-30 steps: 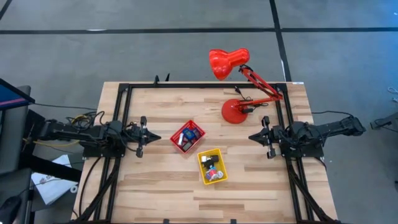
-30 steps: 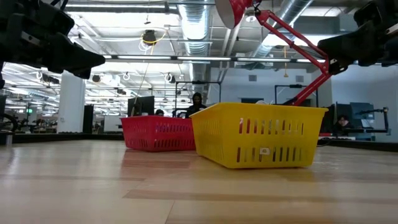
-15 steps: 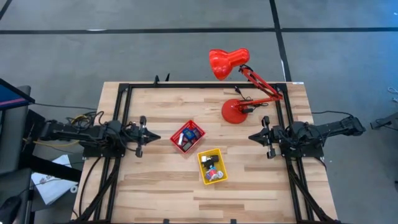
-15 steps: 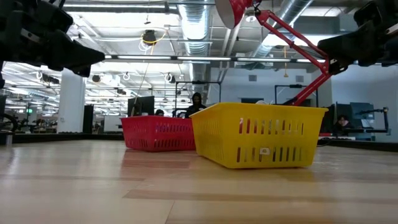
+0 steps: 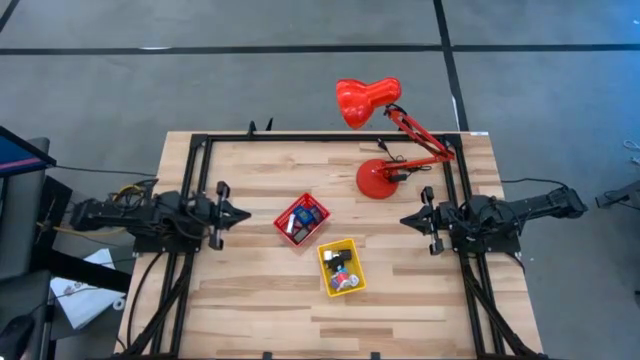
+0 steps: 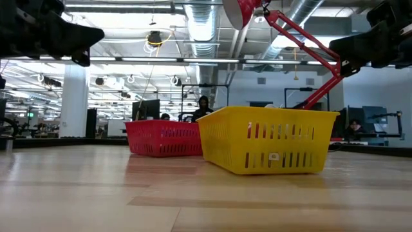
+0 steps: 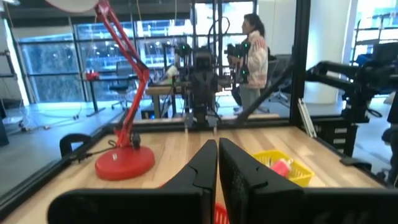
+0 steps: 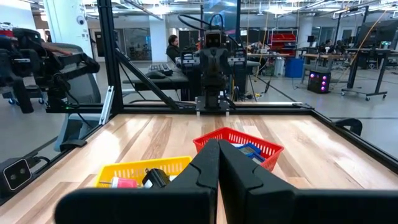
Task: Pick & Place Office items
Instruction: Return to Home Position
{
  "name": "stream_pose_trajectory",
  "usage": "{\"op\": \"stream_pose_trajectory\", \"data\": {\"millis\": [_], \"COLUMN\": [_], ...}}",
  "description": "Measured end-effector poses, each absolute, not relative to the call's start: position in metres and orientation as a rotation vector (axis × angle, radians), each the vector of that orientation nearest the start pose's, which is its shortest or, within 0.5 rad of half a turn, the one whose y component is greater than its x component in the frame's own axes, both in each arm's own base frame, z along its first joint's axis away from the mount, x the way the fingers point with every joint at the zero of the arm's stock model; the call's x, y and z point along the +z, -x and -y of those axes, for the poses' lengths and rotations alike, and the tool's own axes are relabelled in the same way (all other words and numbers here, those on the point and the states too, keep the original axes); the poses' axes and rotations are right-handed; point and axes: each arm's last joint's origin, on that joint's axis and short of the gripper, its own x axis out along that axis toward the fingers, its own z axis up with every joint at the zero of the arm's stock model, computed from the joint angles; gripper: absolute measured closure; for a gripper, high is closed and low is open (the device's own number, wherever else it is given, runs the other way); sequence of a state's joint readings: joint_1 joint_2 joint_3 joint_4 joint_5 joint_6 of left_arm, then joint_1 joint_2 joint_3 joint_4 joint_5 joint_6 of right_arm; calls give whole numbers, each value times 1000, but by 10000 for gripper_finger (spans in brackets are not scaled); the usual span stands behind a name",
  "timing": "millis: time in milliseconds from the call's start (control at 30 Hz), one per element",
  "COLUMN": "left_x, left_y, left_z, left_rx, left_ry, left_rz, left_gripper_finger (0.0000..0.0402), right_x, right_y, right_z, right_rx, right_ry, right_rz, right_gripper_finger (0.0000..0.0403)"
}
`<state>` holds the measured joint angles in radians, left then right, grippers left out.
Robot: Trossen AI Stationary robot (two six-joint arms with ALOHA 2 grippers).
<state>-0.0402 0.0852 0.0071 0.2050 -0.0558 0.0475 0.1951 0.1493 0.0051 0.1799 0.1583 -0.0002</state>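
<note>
Yellow plastic mesh basket (image 5: 323, 268) near the middle of the pale wooden table (image 5: 250, 300) holds small office items (image 5: 343, 275) in pink, black and white. The red mesh basket (image 5: 285, 210) just beside it holds a few more. Both baskets lie between the two facing grippers, the left gripper (image 5: 240, 214) nearer the red one and the right gripper (image 5: 406, 220) nearer the yellow, each with its fingers pressed together on nothing.

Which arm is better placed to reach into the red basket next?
Probably the left: the left hand, shut, sits nearer the red basket and points toward it; the right hand is farther away.
</note>
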Motion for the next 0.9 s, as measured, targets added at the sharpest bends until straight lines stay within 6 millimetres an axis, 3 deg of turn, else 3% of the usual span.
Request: {"op": "stream_pose_trajectory", "data": {"millis": [400,900], "left_x": [190,189], "left_y": [-94,-95], "left_z": [2,2], "left_rx": [22,21], "left_ry": [-35,-36], "left_rz": [260,245], "left_gripper_finger": [389,389], "right_x": [170,170], "right_y": [-105,-105], "right_z": [-16,-16], "right_rx": [37,37], "right_ry": [-6,-6], "right_rz": [35,35], "right_gripper_finger": [403,403]}}
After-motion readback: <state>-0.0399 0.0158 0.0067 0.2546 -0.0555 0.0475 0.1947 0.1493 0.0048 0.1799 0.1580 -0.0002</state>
